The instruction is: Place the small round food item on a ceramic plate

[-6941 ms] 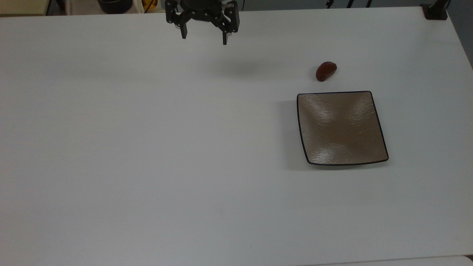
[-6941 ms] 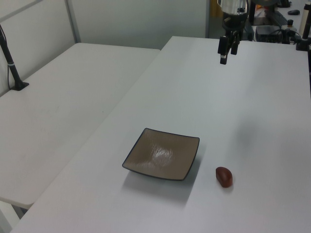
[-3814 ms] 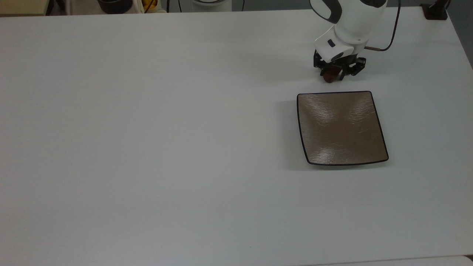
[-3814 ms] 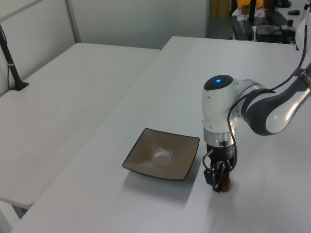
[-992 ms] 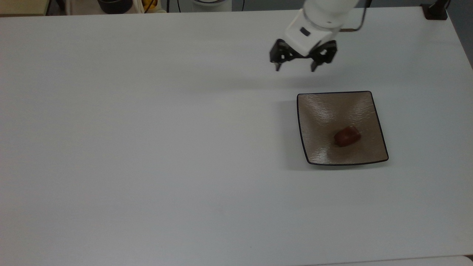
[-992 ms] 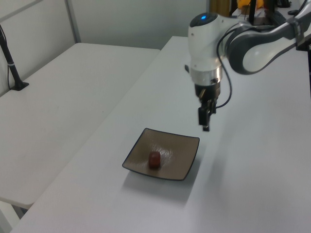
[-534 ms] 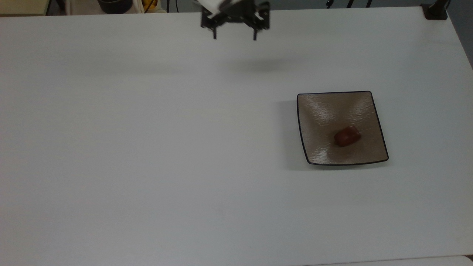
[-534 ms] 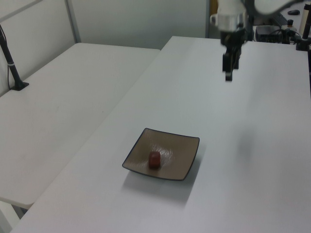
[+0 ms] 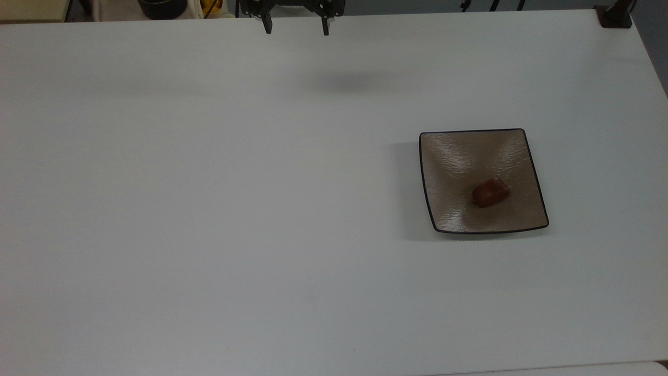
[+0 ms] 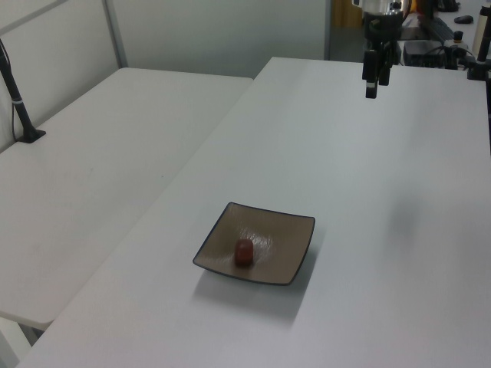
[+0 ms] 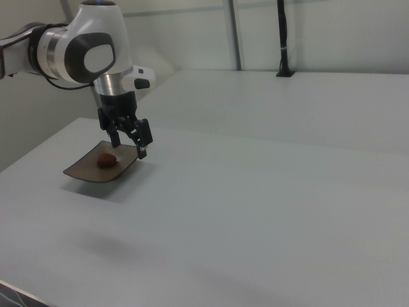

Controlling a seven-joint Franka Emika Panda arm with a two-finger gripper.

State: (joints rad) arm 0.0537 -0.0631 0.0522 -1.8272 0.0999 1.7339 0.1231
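Observation:
The small round food item (image 9: 489,192), a glossy reddish-brown lump, lies inside the ceramic plate (image 9: 453,156), a square tan plate with a thin dark rim on the right part of the white table in the top view. The left view has the food item (image 10: 244,251) near the middle of the plate (image 10: 285,238). My gripper (image 9: 296,28) hangs open and empty at the table's far edge, well to the top view's left of the plate. In the left view the gripper (image 10: 372,80) is high above the table. In the right view the gripper (image 11: 130,146) hangs in front of the plate (image 11: 83,171) and the food item (image 11: 107,160).
A black clamp post (image 9: 615,15) stands at the table's far right corner in the top view. A dark bowl (image 9: 162,6) sits beyond the far edge. In the left view a second white table (image 10: 115,153) adjoins on the left, with a black post (image 10: 19,100).
The gripper has drawn further away from the plate, toward the top view's left and the far edge, still open. The food item stays put on the plate.

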